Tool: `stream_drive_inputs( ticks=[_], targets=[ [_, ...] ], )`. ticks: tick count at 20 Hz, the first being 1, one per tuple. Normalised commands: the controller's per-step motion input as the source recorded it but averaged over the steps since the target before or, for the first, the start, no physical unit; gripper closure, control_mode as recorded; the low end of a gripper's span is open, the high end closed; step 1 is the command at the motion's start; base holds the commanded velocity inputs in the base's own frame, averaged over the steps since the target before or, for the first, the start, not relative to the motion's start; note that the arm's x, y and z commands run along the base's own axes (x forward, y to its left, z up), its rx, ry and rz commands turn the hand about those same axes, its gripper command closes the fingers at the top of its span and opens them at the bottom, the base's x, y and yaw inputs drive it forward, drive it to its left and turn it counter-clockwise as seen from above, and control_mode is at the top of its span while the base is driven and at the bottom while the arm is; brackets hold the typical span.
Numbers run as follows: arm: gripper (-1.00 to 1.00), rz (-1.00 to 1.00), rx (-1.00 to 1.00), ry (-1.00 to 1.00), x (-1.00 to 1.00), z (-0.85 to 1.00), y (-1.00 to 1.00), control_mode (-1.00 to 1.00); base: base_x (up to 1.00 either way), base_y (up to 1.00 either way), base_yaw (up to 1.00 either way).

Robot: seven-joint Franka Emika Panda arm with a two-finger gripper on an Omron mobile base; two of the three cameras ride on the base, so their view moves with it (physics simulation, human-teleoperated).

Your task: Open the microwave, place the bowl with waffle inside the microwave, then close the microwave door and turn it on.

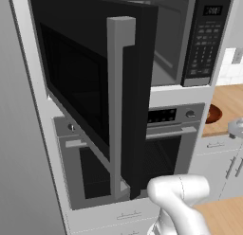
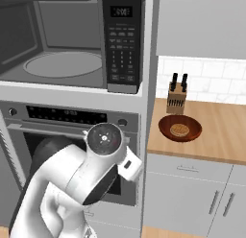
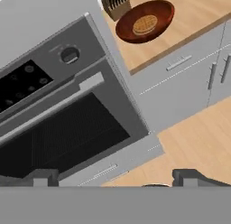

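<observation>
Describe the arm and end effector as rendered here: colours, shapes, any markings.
The glossy white arm has rounded, bulbous link housings with dark grey-black sections at the joints. One joint ends in a round grey cap with a small dark centre and red dots. The end effector shows two small dark, blocky fingertips. No cables visible.

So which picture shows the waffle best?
The hand view: the waffle sits whole in the bowl, seen from above. The right base view shows it too, but smaller and flatter. In the left base view just the bowl's edge peeks past the oven, with no waffle to see.
</observation>
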Motion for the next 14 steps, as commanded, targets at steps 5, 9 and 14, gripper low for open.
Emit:
stream_drive_inputs(
  ticks=[5, 9, 14],
  targets=[
    [-1.0, -0.07, 0.33, 0.1, 0.39, 0.0, -0.98, -1.0, 0.0, 0.0, 0.0],
    [-1.0, 0.0, 0.23, 0.02, 0.29, 0.0, -0.86, -1.0, 0.0, 0.0, 0.0],
    [-1.0, -0.01, 0.08, 0.0, 0.33, -0.11, -0.09, -1.0, 0.0, 0.0, 0.0]
  ],
)
